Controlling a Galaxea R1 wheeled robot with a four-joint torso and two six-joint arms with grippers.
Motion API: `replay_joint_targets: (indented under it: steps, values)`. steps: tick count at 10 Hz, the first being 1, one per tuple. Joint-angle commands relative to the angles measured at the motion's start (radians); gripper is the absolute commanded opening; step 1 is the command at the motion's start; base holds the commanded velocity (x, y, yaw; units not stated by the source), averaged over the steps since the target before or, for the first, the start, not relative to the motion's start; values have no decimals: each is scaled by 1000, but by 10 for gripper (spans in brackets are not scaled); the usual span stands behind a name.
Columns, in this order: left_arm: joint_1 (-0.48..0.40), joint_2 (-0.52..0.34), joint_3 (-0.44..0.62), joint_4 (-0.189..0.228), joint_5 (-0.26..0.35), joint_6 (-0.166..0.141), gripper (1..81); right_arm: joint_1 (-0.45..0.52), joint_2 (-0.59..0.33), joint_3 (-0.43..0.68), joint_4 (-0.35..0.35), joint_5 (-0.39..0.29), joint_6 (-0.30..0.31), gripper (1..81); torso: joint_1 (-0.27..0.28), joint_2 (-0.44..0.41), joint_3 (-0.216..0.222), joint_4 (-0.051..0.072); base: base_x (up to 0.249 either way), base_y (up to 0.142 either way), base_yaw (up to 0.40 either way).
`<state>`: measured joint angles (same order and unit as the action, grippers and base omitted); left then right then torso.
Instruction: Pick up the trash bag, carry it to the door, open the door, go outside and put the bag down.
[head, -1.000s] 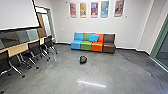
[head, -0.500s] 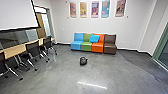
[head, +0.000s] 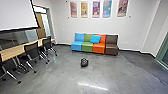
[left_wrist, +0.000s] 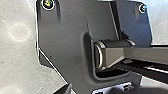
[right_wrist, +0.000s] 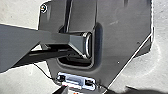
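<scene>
A grey floor (head: 112, 77) spreads across most of the head view, up to a pale wall (head: 62, 17). A white screen (head: 16, 13) fills the upper left of the frame, with a long, light wood desk (head: 17, 50) below it. Against the wall in the middle stands a row of seats (head: 87, 46) in blue, green, orange and brown.

Both of the robot's arms are held in close by its own body, each wrist camera facing the robot's dark plate and jointed bar. I cannot tell whether the left end effector (left_wrist: 97, 89) is open or closed, and the same goes for the right end effector (right_wrist: 97, 90).

Dark chairs (head: 31, 51) line the desk at the left, and five posters (head: 96, 9) hang in the upper part of the frame. A bright blue cushion (head: 95, 39) leans across the green and orange seats. The black trash bag (head: 84, 62) sits on the floor near the centre, in front of the seats and apart from them.
</scene>
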<state>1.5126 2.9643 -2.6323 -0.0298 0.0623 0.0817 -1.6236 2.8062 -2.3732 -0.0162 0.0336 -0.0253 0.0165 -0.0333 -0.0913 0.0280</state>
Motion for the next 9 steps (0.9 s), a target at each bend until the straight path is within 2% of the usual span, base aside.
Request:
replay_joint_targets:
  steps: [1,5,9]
  values:
    - [-36,-5,3,-4,67,7,811,27,-12,14,-8,-60,-4,811,0,0,0,0,202,89,0]
    - [-36,-5,2,-4,67,7,811,26,-14,14,-8,-61,-5,811,0,0,0,0,200,83,0]
    - [-36,-5,5,-4,67,7,811,30,-15,14,2,-74,4,811,0,0,0,0,191,0,0]
